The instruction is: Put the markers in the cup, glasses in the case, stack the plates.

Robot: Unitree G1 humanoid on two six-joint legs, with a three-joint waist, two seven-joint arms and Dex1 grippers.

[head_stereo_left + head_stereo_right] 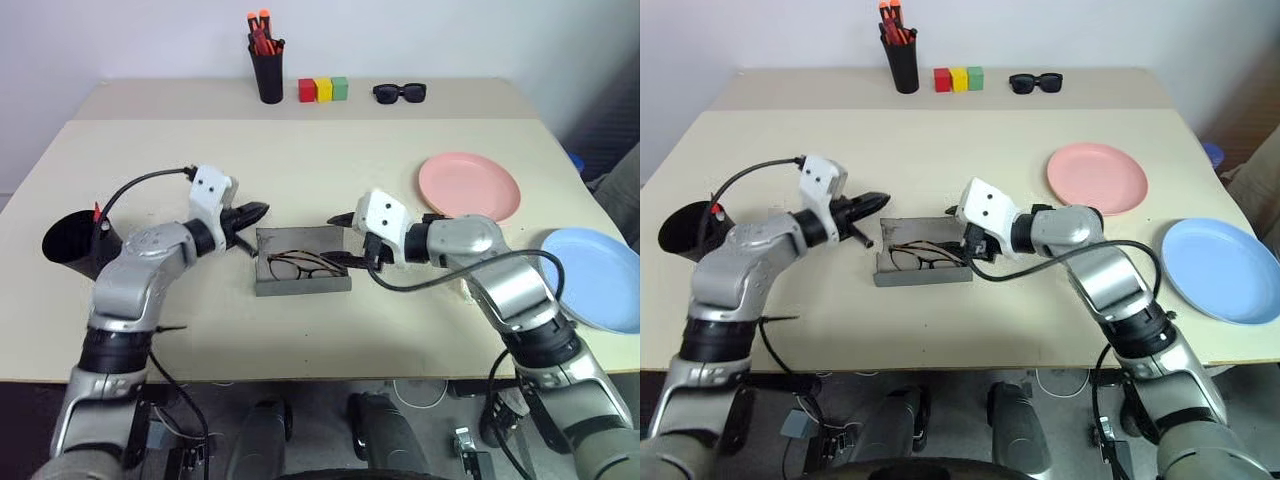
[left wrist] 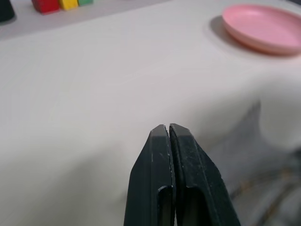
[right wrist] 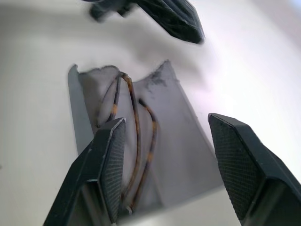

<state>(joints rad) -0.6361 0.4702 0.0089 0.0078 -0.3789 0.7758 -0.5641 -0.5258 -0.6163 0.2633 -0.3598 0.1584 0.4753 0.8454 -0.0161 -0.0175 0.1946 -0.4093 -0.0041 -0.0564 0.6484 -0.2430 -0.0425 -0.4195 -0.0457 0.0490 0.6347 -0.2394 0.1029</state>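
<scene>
Glasses (image 1: 300,265): lying inside open case (image 1: 300,262), worktop centre.
Left tool (image 1: 255,211): pinched shut, empty, at case's 10 o'clock.
Right tool (image 3: 164,155): half open, empty, at case's 3 o'clock.
Risk: closing the lid could pinch a protruding temple.

no readable text, no labels, no brand marks, no numbers, no signs on anything in the scene
</scene>
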